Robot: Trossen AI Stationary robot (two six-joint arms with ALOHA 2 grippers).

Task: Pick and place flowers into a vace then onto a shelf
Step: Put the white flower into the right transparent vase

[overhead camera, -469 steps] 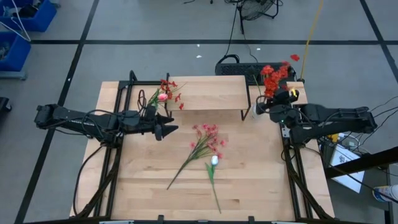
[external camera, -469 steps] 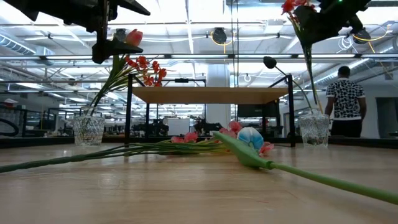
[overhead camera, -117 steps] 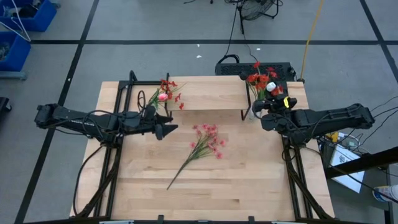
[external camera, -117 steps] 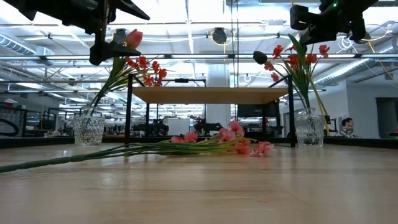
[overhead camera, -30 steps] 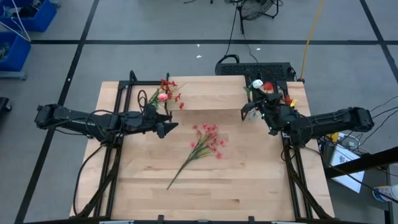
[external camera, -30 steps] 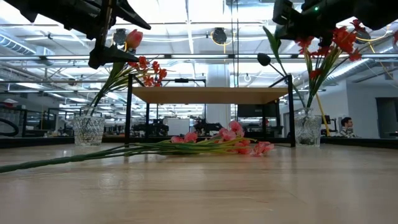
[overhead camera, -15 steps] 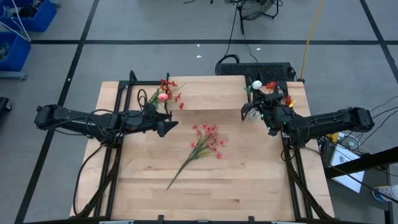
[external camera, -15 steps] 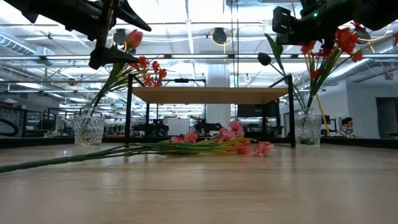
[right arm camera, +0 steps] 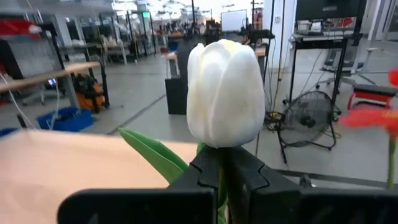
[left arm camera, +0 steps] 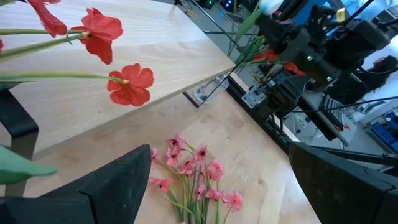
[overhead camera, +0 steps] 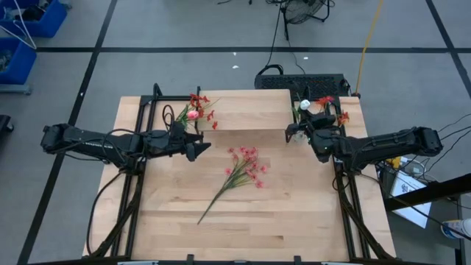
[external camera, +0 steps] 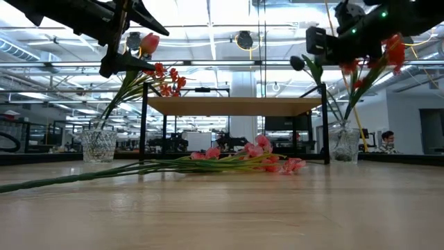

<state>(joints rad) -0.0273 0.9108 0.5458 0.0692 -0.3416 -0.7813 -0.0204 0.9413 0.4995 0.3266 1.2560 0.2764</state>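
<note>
My right gripper [right arm camera: 225, 165] [overhead camera: 302, 126] hangs at the shelf's right end, shut on the white tulip [right arm camera: 225, 93] [overhead camera: 304, 104]. Red sprays [external camera: 388, 52] stand in the glass vase [external camera: 345, 146] below it. The light-wood shelf [overhead camera: 246, 109] stands on black legs at the table's far side. At its left end a second vase [external camera: 98, 144] holds red sprays and a pink bud [overhead camera: 193, 114]. My left gripper [overhead camera: 200, 149] [left arm camera: 221, 149] hovers open beside that bunch, with nothing between its fingers. A pink-blossomed spray [overhead camera: 243, 171] lies flat mid-table. My right gripper pinches the tulip's stem [right arm camera: 222, 177] between its two fingers, just below the bud. The fingers come in about level from the table's right side and lie across the stem. The bud stands upright above the fingertips, and a green leaf [right arm camera: 155, 155] sticks out beside them.
The shelf's black legs [external camera: 143, 125] [external camera: 324, 125] stand close to both vases. Black frame rails [overhead camera: 140, 132] run along the table's left and right sides. Bare wood [overhead camera: 294, 213] lies between the pink spray and the near edge.
My right gripper, still shut on the tulip, has sunk a little and rolled its wrist. The white bud has come down with it, and the red sprays in the right vase have shifted and dropped lower.
</note>
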